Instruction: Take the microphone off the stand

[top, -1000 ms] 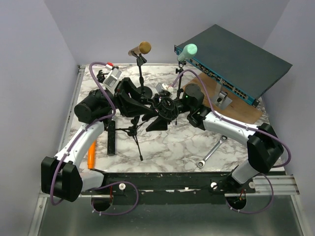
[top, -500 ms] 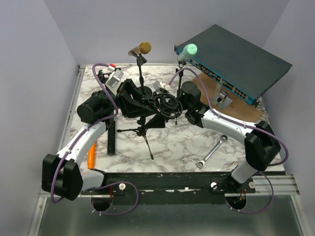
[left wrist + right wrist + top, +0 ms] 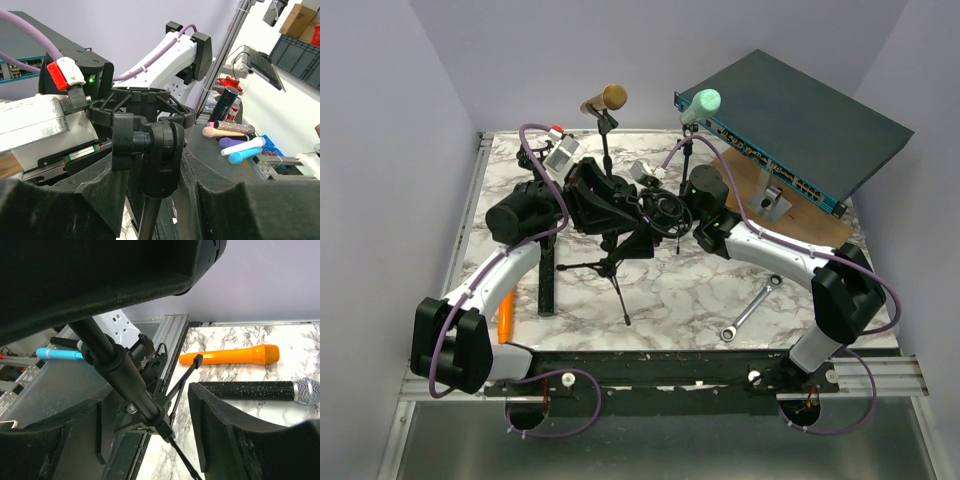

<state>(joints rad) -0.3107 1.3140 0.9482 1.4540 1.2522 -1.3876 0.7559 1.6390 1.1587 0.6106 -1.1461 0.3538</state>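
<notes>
Middle of the white, grey-veined marble table [image 3: 700,290]: a matte black tripod stand [image 3: 610,265], tilted, thin tubular legs splayed toward 6 o'clock. Topped by a round shock mount [image 3: 142,97], a ring of black plastic struts on a chunky swivel knuckle [image 3: 155,150]. No microphone sits inside that ring.

From 9 o'clock, the left gripper [image 3: 152,195]: clamped on the stand just under the knuckle, rough foam-like black pads [image 3: 55,210] close on either side of the slim pole. From 3 o'clock, the right gripper [image 3: 145,407]: released, notched black fingers [image 3: 235,440] straddling the pole above the leg hub, marble showing in the gap on one side.

At 12 o'clock, upright on its own slim stand, a gold microphone [image 3: 608,98] with a rounded head. At 1 o'clock, likewise mounted, a mint microphone [image 3: 703,102]. At 8 o'clock, lying flat near each other, a smooth orange microphone [image 3: 230,355] and a glitter-speckled black microphone [image 3: 245,389] with a silver mesh grille. At 2 o'clock, a flat dark teal network switch [image 3: 800,120], set at a slant. At 4 o'clock, a shiny steel wrench [image 3: 750,308].
</notes>
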